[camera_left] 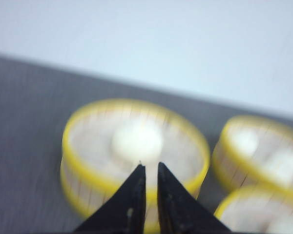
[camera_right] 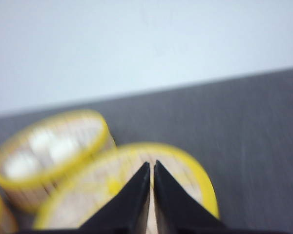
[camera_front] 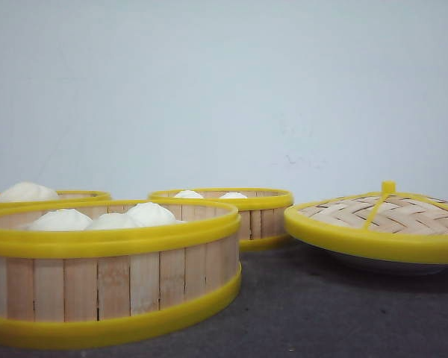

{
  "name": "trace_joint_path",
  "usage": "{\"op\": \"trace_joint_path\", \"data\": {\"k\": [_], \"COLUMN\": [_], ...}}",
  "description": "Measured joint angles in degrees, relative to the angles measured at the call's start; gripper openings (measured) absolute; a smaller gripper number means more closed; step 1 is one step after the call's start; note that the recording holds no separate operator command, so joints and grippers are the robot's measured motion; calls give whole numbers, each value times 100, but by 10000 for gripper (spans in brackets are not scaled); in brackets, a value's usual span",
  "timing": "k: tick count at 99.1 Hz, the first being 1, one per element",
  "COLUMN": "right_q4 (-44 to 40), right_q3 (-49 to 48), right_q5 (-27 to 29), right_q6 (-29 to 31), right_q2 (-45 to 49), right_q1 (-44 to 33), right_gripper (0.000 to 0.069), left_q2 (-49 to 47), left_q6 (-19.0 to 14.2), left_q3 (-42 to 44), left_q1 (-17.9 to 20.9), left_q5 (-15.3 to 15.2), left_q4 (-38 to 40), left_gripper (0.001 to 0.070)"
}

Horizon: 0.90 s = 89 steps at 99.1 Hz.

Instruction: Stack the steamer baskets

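Three steamer baskets with pale slat walls and yellow rims stand on the dark table, each holding white buns. The nearest basket (camera_front: 112, 291) is at front left, another (camera_front: 56, 196) sits behind it at far left, and a third (camera_front: 239, 212) is at centre back. Neither gripper shows in the front view. My left gripper (camera_left: 149, 165) hangs above the single-bun basket (camera_left: 136, 146), its fingers nearly together with nothing between them. The centre-back basket (camera_left: 263, 151) lies beside it. My right gripper (camera_right: 152, 163) is shut and empty over the woven lid (camera_right: 136, 190), next to the centre-back basket (camera_right: 53, 146).
The domed bamboo lid (camera_front: 381, 216) with yellow rim and knob rests on a shallow white plate (camera_front: 388, 262) at the right. A pale wall rises behind the table. Both wrist views are blurred.
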Motion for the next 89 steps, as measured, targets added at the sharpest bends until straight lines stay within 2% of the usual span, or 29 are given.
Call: {"op": "trace_joint_path", "data": {"k": [21,45,59,89], "right_q4": [-927,-2096,-2243,-2787], "right_q3": [1552,3246,3412,3403], "right_q5": [-9,-74,-157,-157], "right_q6": [-28,-793,-1152,-1274], "right_q2": [1340,3163,3884,4791], "right_q1": [0,0,0,0], "right_gripper": [9,9,9,9], "left_q2": [1276,2887,3530,3858], "left_q6": [90,662,938,1073], "left_q3": [1276,2743,2953,2951], "left_q1": [0,0,0,0], "left_q5": [4,20,20,20], "left_q4": [-887,-2022,-2291,-2430], "left_gripper": [15,15,15,15]}}
